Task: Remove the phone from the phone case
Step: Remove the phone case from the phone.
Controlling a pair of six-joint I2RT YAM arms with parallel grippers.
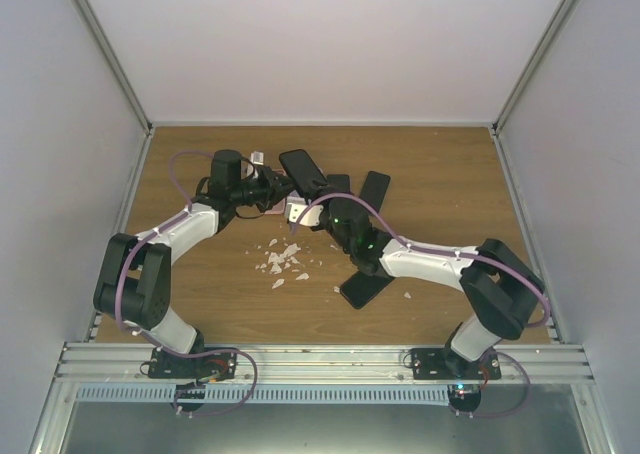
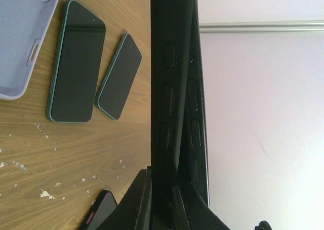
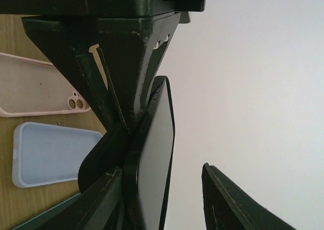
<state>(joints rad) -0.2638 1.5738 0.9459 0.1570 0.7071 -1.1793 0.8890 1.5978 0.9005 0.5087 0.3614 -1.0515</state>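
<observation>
Phone (image 3: 154, 164), glossy flat slab, in matte black round-cornered case (image 2: 169, 88)

left grip (image 2: 167, 205): clamps black phone case (image 2: 173, 73), edge-on
table (image 2: 126, 149): big dark phone (image 2: 76, 63) + smaller dark phone (image 2: 119, 78), flat, side by side
top-left: lavender case (image 2: 17, 37)
near edge: white crumbs (image 2: 45, 193)
</observation>
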